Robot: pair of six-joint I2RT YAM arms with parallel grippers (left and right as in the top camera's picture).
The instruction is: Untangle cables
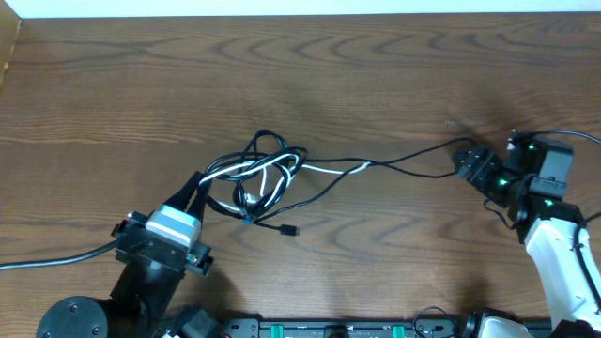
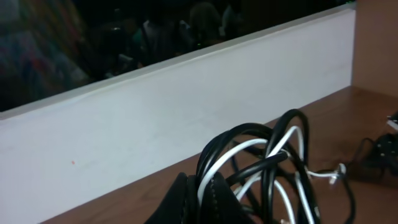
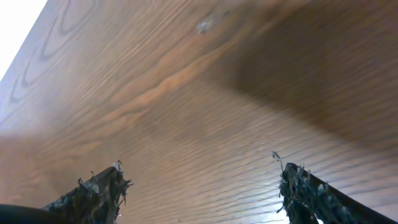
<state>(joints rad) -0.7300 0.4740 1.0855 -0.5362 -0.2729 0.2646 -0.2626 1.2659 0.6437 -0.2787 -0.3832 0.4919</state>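
Two claws flank the work, and only one has a hold. The left claw (image 1: 194, 192) is pressed together on the near-left edge of the cables (image 1: 261, 174); its wrist view shows black and white loops rising straight out of the closed tips. From there the knot hangs up and to the right above the desk (image 1: 376, 75), just beyond the fingers. One short black tail ends in a small plug (image 1: 292, 229) toward the front edge.

Out of the knot's right side a black strand (image 1: 413, 158) runs long and nearly level toward the right claw (image 1: 467, 162). That claw stands spread, with only bare wood between its tips in its own view. The strand's long axis thus points at the right claw, the nearer one to that far end, and I judge any pull would go along that line.

Whether the strand's end touches the right claw is too small to tell from overhead. The left wrist view cuts off the knot's lower part.
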